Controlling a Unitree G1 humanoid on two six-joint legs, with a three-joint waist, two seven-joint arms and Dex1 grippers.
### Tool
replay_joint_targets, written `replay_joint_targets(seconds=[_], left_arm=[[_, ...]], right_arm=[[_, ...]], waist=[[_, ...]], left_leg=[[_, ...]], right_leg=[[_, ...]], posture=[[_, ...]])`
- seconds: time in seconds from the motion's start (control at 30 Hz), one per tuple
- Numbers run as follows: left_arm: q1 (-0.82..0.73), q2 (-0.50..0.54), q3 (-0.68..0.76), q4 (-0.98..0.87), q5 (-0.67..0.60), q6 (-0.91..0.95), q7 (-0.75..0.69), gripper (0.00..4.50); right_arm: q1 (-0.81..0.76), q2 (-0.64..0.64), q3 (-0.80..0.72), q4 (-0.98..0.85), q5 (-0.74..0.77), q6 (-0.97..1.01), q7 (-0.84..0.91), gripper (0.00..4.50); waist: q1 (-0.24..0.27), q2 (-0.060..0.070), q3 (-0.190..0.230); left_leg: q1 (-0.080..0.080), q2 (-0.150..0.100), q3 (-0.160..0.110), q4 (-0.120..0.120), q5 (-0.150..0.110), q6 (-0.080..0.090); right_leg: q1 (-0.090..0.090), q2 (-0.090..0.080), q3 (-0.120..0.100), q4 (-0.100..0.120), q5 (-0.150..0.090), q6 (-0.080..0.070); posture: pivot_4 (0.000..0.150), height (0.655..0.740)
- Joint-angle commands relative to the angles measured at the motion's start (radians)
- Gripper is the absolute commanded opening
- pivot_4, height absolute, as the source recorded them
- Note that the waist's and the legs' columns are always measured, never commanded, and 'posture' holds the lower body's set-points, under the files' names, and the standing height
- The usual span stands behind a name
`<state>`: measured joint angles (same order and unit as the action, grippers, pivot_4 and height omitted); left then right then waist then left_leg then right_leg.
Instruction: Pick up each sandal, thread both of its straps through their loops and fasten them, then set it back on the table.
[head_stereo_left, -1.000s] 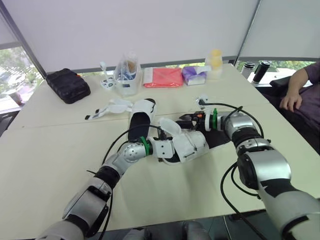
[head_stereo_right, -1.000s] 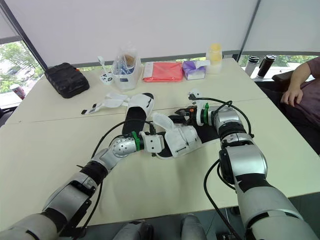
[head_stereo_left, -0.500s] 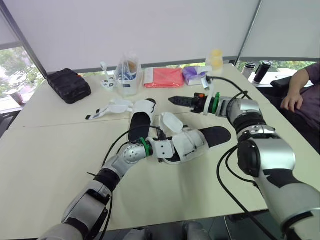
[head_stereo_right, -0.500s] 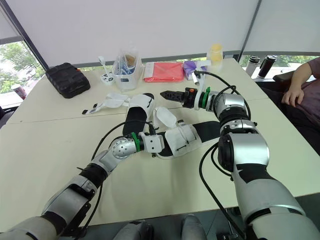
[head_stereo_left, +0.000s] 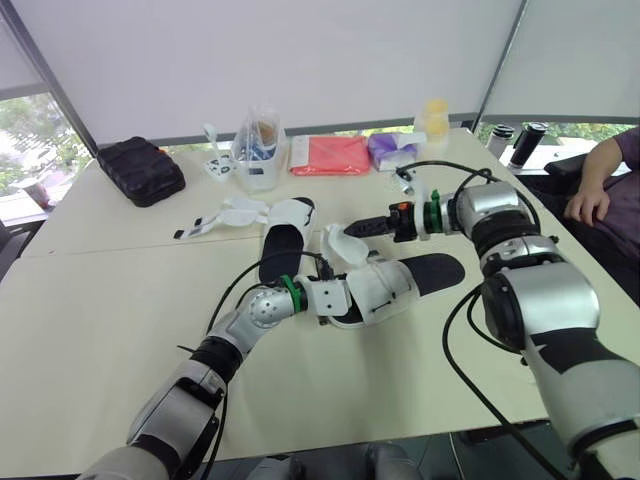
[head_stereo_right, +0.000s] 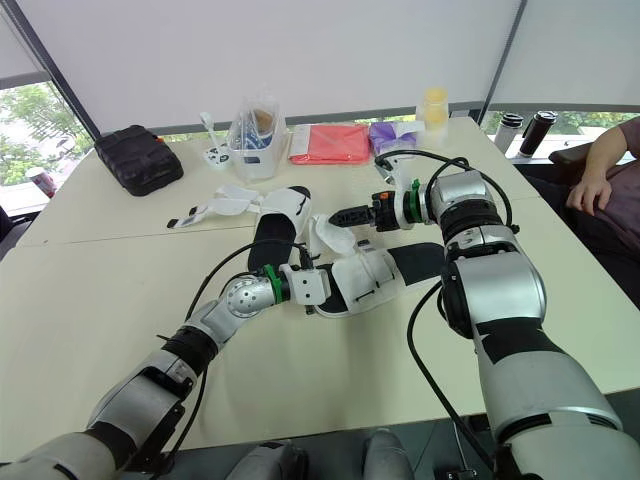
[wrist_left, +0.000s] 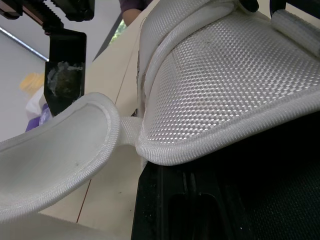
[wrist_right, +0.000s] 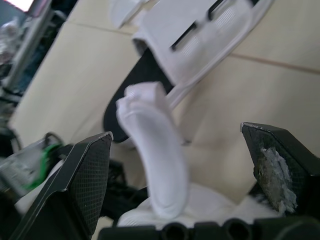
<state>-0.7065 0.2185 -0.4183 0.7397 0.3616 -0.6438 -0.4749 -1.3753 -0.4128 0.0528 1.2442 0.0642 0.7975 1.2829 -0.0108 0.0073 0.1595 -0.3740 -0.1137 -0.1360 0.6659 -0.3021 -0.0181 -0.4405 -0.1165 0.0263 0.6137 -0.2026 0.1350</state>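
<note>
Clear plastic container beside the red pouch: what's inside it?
Inside the clear plastic container, something blue and something brown show through; what they are, and anything beneath them, stays hidden.

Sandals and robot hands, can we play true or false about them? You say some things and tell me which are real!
1. The right hand is open, right by a raised white strap. True.
2. The second sandal is held up in the air. False: it lies on the table, behind the one being worked on.
3. The black case sits on the robot's right side of the table. False: it is at the far left.
4. A person sits past the right side of the table. True.
</note>
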Motion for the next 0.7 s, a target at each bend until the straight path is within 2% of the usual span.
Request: replay_joint_targets(seconds=[0.03, 0.4, 0.5, 0.7], left_arm=[[0.042, -0.012, -0.047, 0.038, 0.040, 0.009, -0.007, 0.00], [0.055, -0.007, -0.039, 0.014, 0.040, 0.026, 0.005, 0.00], [0.065, -0.001, -0.036, 0.004, 0.039, 0.032, 0.010, 0.00], [0.082, 0.004, -0.039, -0.015, 0.038, 0.040, 0.012, 0.00]], right_arm=[[-0.038, 0.026, -0.005, 0.009, 0.016, 0.025, 0.106, 4.45], [-0.076, 0.107, 0.007, 0.036, -0.005, -0.025, 0.267, 4.45], [-0.078, 0.103, 0.056, 0.022, -0.002, -0.046, 0.328, 4.45], [-0.072, 0.084, 0.163, -0.022, 0.077, -0.040, 0.332, 4.45]], waist=[[-0.001, 0.000, 0.000], [-0.002, 0.001, -0.001], [-0.002, 0.001, -0.001], [-0.003, 0.001, -0.001]], left_leg=[[0.000, 0.000, 0.000, 0.000, 0.000, 0.000], [0.000, 0.000, 0.000, 0.000, 0.000, -0.001], [0.000, 0.000, 0.000, 0.001, 0.000, 0.000], [0.000, 0.000, 0.000, 0.000, 0.000, -0.001]], right_leg=[[0.000, 0.000, 0.000, 0.000, 0.000, 0.000], [-0.001, 0.000, 0.000, 0.001, 0.000, 0.000], [-0.001, 0.000, 0.000, 0.000, 0.000, 0.000], [-0.001, -0.001, -0.001, 0.001, 0.000, 0.000]], posture=[[0.150, 0.7400], [0.150, 0.7400], [0.150, 0.7400], [0.150, 0.7400]])
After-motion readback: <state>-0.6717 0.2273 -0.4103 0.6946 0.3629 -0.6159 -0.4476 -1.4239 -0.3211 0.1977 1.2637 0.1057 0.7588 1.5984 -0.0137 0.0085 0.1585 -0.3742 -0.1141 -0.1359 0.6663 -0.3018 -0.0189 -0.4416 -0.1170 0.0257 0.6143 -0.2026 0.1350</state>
